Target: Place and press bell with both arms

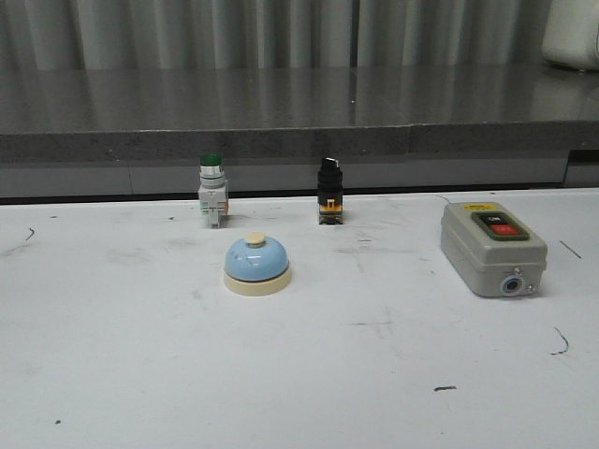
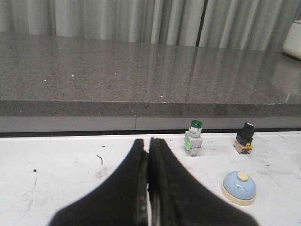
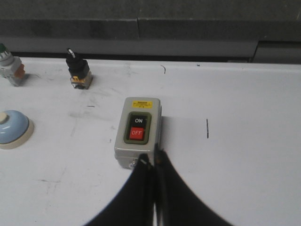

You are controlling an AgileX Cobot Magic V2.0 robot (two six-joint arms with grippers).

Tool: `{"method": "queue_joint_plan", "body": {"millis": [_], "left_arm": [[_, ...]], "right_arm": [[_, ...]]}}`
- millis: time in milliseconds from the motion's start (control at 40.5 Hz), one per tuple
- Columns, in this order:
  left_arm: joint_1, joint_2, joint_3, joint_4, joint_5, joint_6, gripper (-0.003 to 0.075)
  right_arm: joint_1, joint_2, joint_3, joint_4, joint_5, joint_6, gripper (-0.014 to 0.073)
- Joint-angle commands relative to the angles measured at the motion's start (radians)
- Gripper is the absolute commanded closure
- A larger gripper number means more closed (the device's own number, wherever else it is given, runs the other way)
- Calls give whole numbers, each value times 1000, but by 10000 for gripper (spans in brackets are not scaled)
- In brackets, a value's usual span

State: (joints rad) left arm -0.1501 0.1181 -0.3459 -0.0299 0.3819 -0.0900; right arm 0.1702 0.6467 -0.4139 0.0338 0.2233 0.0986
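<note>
The light-blue domed bell (image 1: 256, 265) with cream base and knob stands upright on the white table, left of centre. It also shows in the left wrist view (image 2: 239, 188) and at the edge of the right wrist view (image 3: 14, 128). Neither arm shows in the front view. My left gripper (image 2: 148, 143) is shut and empty, apart from the bell. My right gripper (image 3: 153, 159) is shut and empty, high above the table and well back from the grey switch box (image 3: 138, 132), away from the bell.
A green-capped push button (image 1: 211, 190) and a black selector switch (image 1: 328, 191) stand behind the bell. The grey switch box (image 1: 492, 247) lies at the right. A dark counter ledge (image 1: 281, 140) runs along the table's far edge.
</note>
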Motion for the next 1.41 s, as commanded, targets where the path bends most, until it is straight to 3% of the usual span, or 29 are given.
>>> {"method": "queue_joint_plan", "body": {"millis": [0,271,1382], "left_arm": [[3,10,-26,-10,-84,-7,734],[3,10,-26,-10,-84,-7,734],[7,-6,0,-10,-92,-6,734]], "right_arm": [[-7,-106,31,-4,-96,-3,661],[-7,-256,88,-5,-100,-3,661],[-7,-256,88,-5,-96,-3,661]]}}
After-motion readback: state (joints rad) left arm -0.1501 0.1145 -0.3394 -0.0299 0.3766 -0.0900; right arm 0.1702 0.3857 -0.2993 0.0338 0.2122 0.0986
